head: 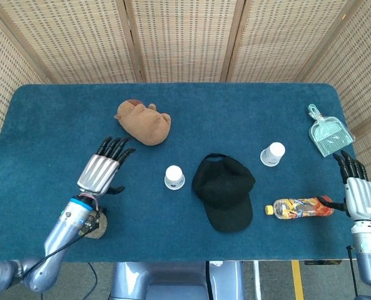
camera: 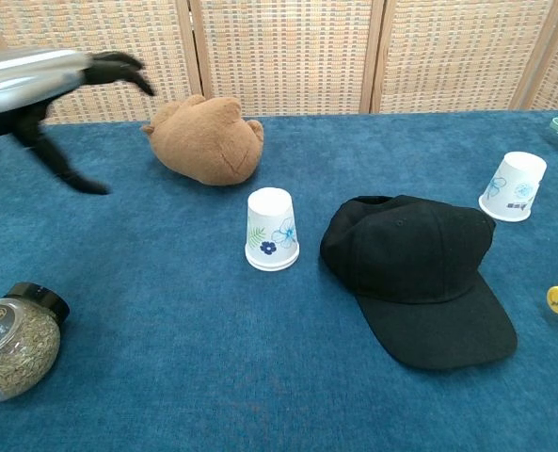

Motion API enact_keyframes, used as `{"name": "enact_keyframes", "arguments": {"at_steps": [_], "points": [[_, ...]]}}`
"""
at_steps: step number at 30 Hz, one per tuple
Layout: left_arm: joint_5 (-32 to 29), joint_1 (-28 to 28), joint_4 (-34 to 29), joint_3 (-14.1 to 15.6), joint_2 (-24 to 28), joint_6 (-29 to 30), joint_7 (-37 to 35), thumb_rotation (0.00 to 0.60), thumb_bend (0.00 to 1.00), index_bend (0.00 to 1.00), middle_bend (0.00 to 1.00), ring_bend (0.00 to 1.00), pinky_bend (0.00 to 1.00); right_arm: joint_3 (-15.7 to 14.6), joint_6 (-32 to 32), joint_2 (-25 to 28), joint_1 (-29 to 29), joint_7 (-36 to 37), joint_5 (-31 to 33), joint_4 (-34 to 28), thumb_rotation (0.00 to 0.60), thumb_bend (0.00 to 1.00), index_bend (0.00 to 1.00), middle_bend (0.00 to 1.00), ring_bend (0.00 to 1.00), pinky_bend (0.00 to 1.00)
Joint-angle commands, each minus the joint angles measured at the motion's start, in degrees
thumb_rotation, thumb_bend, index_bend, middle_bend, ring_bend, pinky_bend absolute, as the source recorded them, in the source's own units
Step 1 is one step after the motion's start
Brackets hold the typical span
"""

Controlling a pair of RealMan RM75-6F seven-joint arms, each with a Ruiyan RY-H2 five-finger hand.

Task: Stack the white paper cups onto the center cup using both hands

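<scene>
An upside-down stack of white paper cups [head: 174, 177] [camera: 272, 229] with blue flowers stands near the table's middle, left of the black cap. Another white cup [head: 273, 154] [camera: 513, 186] stands alone, inverted, to the right of the cap. My left hand [head: 102, 167] [camera: 43, 85] hovers open and empty, fingers spread, well to the left of the stack. At the table's right edge my right hand [head: 356, 189] is open and holds nothing, right of the bottle.
A black cap [head: 224, 190] [camera: 422, 271] lies between the two cups. A brown plush toy [head: 142, 122] [camera: 207, 138] sits behind the stack. A spice jar [camera: 17, 341] is front left. An orange bottle [head: 299, 207] and teal dustpan [head: 328, 132] lie at the right.
</scene>
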Motion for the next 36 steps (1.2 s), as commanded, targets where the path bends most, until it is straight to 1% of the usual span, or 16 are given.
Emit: {"name": "enact_keyframes", "arguments": {"at_steps": [1,4,7,9,13,15,18,21,24,28,33,36], "points": [[4.81,5.75,-0.72,4.23,2.24,5.37,-1.82,0.600,0.12,0.15,0.00,0.00,0.00,-0.29,0.30,-0.40,0.22,-1.19,-0.59,-0.40,0.600,0.10,0.09,0.00,0.00,0.00],[8.24,11.20,1.31,6.94,1.99,10.76,-3.43,0.600,0.12,0.15,0.00,0.00,0.00,-0.48,0.69,-0.97,0.54,-2.40,-1.32,-0.75,0.600,0.10,0.10,0.00,0.00,0.00],[10.32,14.71,3.49,8.63,1.41,13.26,-4.77,0.600,0.12,0.14,0.00,0.00,0.00,-0.54,0.84,-1.42,0.91,-2.93,-1.93,-1.06,0.600,0.10,0.11,0.00,0.00,0.00],[10.87,16.73,4.66,9.22,1.23,14.02,-6.01,0.600,0.12,0.14,0.00,0.00,0.00,-0.51,0.74,-1.72,1.38,-3.53,-2.34,-1.33,0.600,0.10,0.13,0.00,0.00,0.00],[12.01,19.72,7.02,9.62,0.86,14.85,-8.67,0.600,0.12,0.14,0.00,0.00,0.00,0.34,-0.65,-2.00,3.65,-5.71,-3.02,-2.67,0.600,0.10,0.19,0.00,0.00,0.00],[12.60,20.34,7.98,9.29,1.13,14.44,-9.58,0.600,0.12,0.14,0.00,0.00,0.00,1.59,-2.09,-1.97,5.84,-8.03,-2.99,-3.67,0.600,0.10,0.22,0.00,0.00,0.01],[12.75,21.04,8.35,7.93,1.57,14.20,-11.10,0.600,0.12,0.14,0.00,0.00,0.00,3.80,-4.68,-2.03,9.11,-11.07,-1.65,-4.96,0.600,0.11,0.26,0.00,0.00,0.04],[12.69,21.49,8.84,7.00,1.92,13.17,-12.07,0.600,0.12,0.14,0.00,0.00,0.00,5.89,-9.12,-2.33,12.72,-14.14,1.74,-5.26,0.600,0.11,0.27,0.00,0.00,0.05],[11.62,21.75,9.53,5.84,2.11,11.80,-13.04,0.600,0.12,0.14,0.00,0.00,0.00,7.35,-14.26,-3.10,16.15,-16.14,5.84,-3.96,0.600,0.14,0.29,0.00,0.00,0.05],[11.14,21.98,10.20,4.82,2.15,11.18,-13.28,0.600,0.12,0.14,0.00,0.00,0.00,8.21,-18.49,-4.08,19.02,-17.81,9.40,-1.89,0.600,0.17,0.31,0.01,0.00,0.06],[11.74,22.66,10.34,3.74,2.44,11.19,-13.96,0.600,0.12,0.14,0.00,0.00,0.00,8.78,-23.76,-6.36,23.11,-21.97,15.38,3.21,0.600,0.19,0.30,0.00,0.00,0.06],[12.58,23.18,10.17,3.34,2.79,11.52,-14.41,0.600,0.12,0.14,0.00,0.00,0.00,8.38,-26.65,-7.67,25.11,-24.61,18.91,6.40,0.600,0.19,0.29,0.00,0.00,0.06]]}}
